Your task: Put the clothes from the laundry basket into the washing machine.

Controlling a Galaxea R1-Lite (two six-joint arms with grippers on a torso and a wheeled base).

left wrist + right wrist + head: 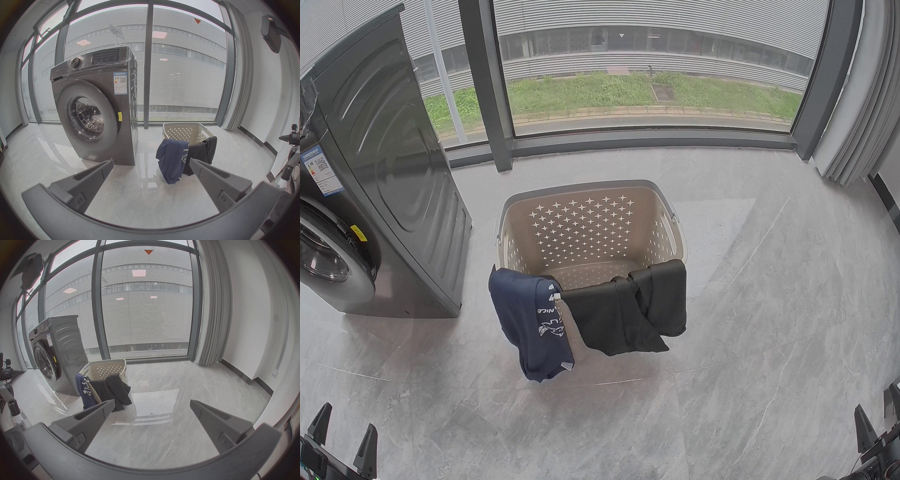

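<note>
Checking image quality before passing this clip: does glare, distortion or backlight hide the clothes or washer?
Head view: even daylight; navy shirt and black clothes on the laundry basket read plainly. Left wrist view: fisheye bends window frames; floor glare beside the washing machine, door readable. Right wrist view: dark corners, floor reflection, clothes unobscured.

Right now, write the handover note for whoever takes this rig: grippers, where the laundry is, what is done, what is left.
Left gripper: open, empty, well short of the basket.
Right gripper: open, empty, also well back from it.
Laundry basket: on the floor by the window, to the right of the washing machine.
Navy shirt: draped over the basket's near rim at its left corner, hanging outside.
Black clothes: draped over the same rim, beside the shirt.
Washing machine door: looks shut.
Done: nothing picked up yet.
Left: open the door if it is shut, then load both items.
</note>
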